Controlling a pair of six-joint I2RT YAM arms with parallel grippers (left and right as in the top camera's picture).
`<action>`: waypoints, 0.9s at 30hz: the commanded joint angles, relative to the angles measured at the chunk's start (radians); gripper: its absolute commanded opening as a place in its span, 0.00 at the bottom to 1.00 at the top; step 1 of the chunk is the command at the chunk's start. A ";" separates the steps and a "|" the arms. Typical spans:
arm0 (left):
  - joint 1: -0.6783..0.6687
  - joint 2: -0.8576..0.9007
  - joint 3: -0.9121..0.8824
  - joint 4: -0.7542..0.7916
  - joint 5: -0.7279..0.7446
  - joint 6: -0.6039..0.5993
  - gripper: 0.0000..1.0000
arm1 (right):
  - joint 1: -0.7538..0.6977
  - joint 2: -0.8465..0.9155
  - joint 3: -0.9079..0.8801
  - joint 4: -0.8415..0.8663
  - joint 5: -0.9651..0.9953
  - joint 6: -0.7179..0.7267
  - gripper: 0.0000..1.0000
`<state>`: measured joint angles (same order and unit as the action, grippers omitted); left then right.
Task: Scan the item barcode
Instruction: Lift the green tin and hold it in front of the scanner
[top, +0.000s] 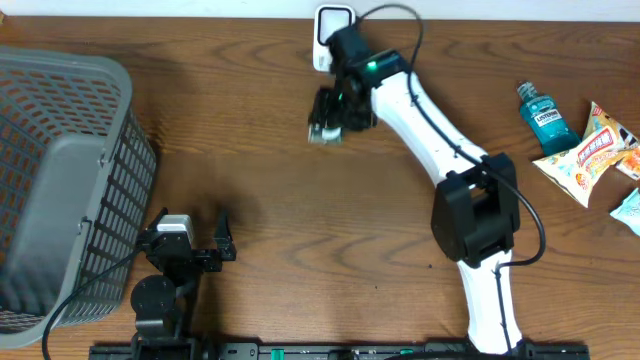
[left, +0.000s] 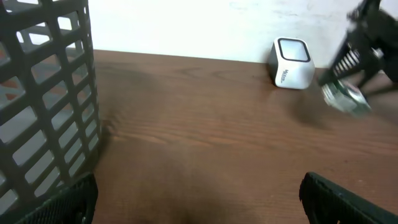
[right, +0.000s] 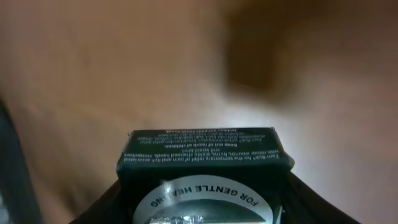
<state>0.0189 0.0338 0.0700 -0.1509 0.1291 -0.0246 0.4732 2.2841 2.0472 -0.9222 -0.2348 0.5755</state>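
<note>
Right gripper (top: 328, 120) half-closed on dark-green printed carton (right: 202, 163), white cube scanner (top: 333, 22) just beyond jaws (presenting step, apparently). Next, probably: face barcode scannerward.

My overhead view looks straight down on the table (top: 260, 130) from well above. My left wrist view sits low and faces across the wood to the back wall. It shares the basket (left: 43, 93) and white scanner (left: 292, 62) with the overhead. My right wrist view faces down, very near the dark box (right: 202, 168), which all three views catch.
</note>
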 joint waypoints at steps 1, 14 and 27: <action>0.005 -0.003 -0.016 -0.026 0.013 0.013 1.00 | -0.002 -0.004 0.021 0.151 0.203 0.003 0.18; 0.005 -0.003 -0.016 -0.026 0.013 0.013 1.00 | 0.021 0.103 0.018 0.844 0.608 -0.370 0.31; 0.005 -0.003 -0.016 -0.026 0.013 0.013 1.00 | -0.016 0.280 0.019 1.260 0.583 -0.416 0.30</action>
<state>0.0189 0.0338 0.0700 -0.1509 0.1291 -0.0246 0.4648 2.5874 2.0583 0.3172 0.3408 0.1802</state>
